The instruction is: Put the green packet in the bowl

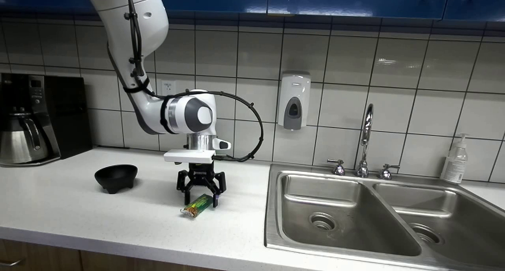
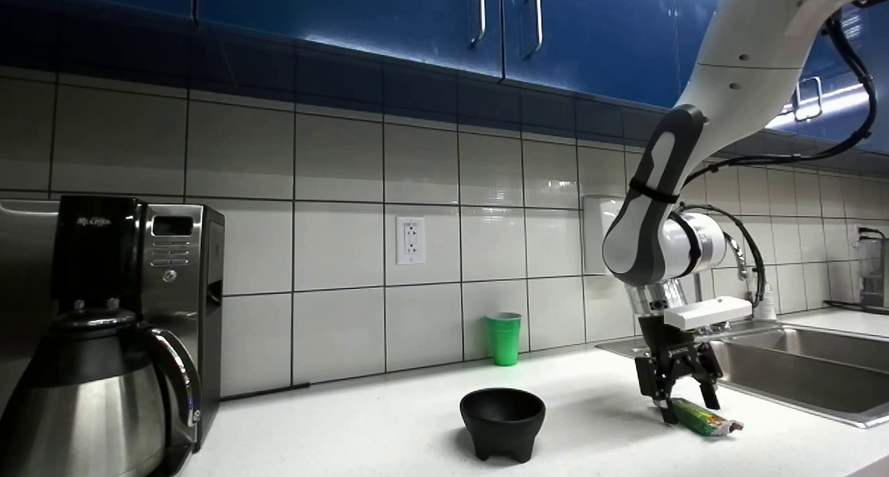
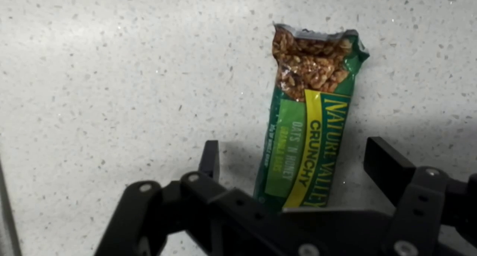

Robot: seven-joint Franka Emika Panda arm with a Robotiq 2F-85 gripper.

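- White speckled worktop (image 1: 150, 223) with a steel sink (image 1: 273, 208) set in runs below a tiled wall (image 1: 256, 52)
- End effector (image 1: 201, 203) spread wide, unclenched, jaws on either side of the green packet (image 3: 303, 144), gaps showing
- Packet lies on the worktop, printed "NATURE VALLEY", "CRUNCHY", "OATS 'N HONEY"
- Coffee maker (image 2: 167, 293) reads "Mr. Coffee"; black bowl (image 2: 503, 432) stands apart from the packet

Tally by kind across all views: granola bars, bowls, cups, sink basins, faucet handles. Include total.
Nature Valley granola bar: 1
Black footed bowl: 1
Green cup: 1
Steel sink basins: 2
Faucet handles: 2
Total: 7
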